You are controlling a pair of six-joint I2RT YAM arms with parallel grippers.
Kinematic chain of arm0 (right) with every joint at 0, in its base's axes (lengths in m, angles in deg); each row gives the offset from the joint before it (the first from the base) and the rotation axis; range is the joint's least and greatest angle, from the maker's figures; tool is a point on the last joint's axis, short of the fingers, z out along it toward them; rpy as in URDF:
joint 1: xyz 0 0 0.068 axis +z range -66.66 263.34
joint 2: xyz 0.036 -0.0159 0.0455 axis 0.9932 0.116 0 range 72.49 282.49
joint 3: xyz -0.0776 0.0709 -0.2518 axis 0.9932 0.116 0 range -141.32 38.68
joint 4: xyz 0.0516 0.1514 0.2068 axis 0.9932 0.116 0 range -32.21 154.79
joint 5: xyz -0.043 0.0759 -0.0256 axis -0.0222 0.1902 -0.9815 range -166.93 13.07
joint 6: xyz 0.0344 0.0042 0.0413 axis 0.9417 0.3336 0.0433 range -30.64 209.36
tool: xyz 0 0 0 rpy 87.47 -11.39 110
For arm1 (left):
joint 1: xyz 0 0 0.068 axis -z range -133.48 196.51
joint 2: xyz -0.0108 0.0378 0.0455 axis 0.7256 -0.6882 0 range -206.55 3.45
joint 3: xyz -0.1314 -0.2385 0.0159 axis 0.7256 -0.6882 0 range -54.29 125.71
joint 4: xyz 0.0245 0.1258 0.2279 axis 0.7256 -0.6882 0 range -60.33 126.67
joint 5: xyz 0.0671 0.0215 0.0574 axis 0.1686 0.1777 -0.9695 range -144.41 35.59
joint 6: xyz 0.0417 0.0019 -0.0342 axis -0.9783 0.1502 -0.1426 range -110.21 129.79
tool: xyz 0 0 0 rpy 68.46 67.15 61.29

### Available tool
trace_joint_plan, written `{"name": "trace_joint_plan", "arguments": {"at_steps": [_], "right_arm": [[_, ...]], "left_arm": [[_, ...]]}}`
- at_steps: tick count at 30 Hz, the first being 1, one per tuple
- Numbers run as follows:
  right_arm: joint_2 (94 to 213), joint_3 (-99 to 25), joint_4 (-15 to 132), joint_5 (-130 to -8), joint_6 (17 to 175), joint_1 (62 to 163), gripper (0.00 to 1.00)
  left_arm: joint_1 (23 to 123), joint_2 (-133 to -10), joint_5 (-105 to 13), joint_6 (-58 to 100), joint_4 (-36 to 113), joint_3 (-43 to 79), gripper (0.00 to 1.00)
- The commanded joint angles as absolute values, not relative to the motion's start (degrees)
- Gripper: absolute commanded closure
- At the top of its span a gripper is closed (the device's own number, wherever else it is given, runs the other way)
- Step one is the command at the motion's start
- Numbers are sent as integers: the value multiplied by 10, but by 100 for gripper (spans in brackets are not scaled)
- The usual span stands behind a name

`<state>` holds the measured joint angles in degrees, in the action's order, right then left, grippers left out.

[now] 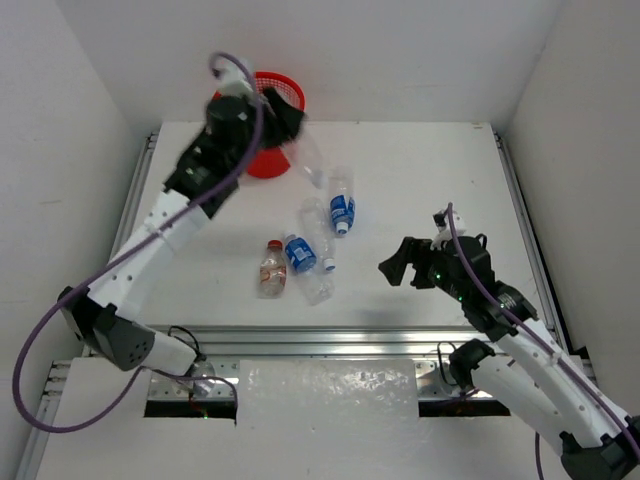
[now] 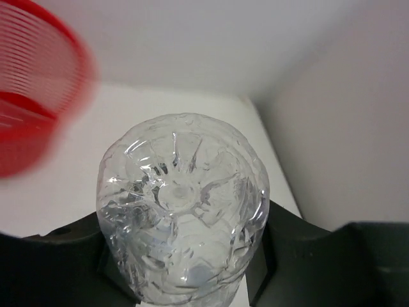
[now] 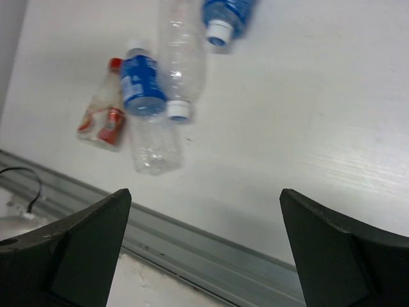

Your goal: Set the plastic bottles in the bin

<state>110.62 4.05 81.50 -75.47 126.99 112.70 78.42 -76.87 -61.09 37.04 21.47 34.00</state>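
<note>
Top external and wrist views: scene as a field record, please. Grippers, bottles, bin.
left gripper: shut on clear bottle, beside the bin, not over it
right gripper: open, empty
bin: red, far left of table, inside hidden by the arm
lying on table: red-capped bottle, blue-label bottle, plain bottle, second blue-label bottle

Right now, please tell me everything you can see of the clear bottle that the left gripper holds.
The clear bottle is thin, transparent plastic with a ribbed, petal-shaped base that faces the wrist camera. No label or cap shows, and it looks empty. The left gripper clamps it between dark fingers, near the red bin.
</note>
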Motion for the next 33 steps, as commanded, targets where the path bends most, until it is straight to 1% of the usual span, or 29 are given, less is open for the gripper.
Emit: {"name": "trace_joint_plan", "arguments": {"at_steps": [1,2,3,4,6,7,8,9,11,12,14,15,17,18,20,21,24,25,27,28,30,31,33], "right_arm": [[1057,66,884,-855,1300,1129,1],[1048,76,875,-837,1298,1129,1],[1041,85,874,-833,1295,1128,1],[1042,87,878,-823,1292,1129,1],[1054,84,884,-820,1277,1129,1],[1060,83,886,-818,1271,1129,1],[1066,81,886,-817,1266,1129,1],[1075,79,886,-813,1258,1129,1],[1083,76,887,-811,1243,1129,1],[1090,74,891,-816,1242,1128,1],[1097,76,888,-811,1230,1128,1],[1104,77,886,-804,1228,1128,1],[1114,77,881,-797,1226,1128,1],[1124,79,874,-789,1226,1129,1],[1136,86,860,-782,1228,1128,1],[1143,89,852,-776,1230,1128,1],[1176,91,824,-754,1240,1128,1],[1193,89,812,-740,1244,1128,1],[1213,81,800,-732,1248,1128,1],[1240,65,792,-731,1247,1128,1],[1270,48,780,-737,1248,1128,1],[1288,26,774,-739,1247,1129,1],[1350,3,756,-757,1248,1128,1]], "left_arm": [[637,-824,-762,378,160,412,100],[594,-841,-770,380,179,420,100],[575,-858,-746,377,200,434,100],[547,-912,-737,370,206,494,100],[528,-979,-732,373,176,587,100],[512,-1046,-722,370,159,675,100],[507,-1079,-712,369,147,716,100],[503,-1132,-690,362,133,785,99],[499,-1165,-679,346,141,820,93],[499,-1177,-672,343,162,814,90],[499,-1178,-668,341,189,791,79],[498,-1178,-655,346,211,773,66],[498,-1186,-635,356,212,773,50],[498,-1194,-609,369,207,781,36],[499,-1194,-573,380,208,790,19],[500,-1188,-561,383,207,793,8],[494,-1154,-494,405,212,790,0],[493,-1143,-484,409,212,786,0],[493,-1102,-489,412,202,773,0],[493,-1089,-511,414,193,765,0],[485,-1041,-527,418,144,751,0],[482,-1020,-536,422,123,736,0],[479,-921,-541,436,98,628,0]]}}
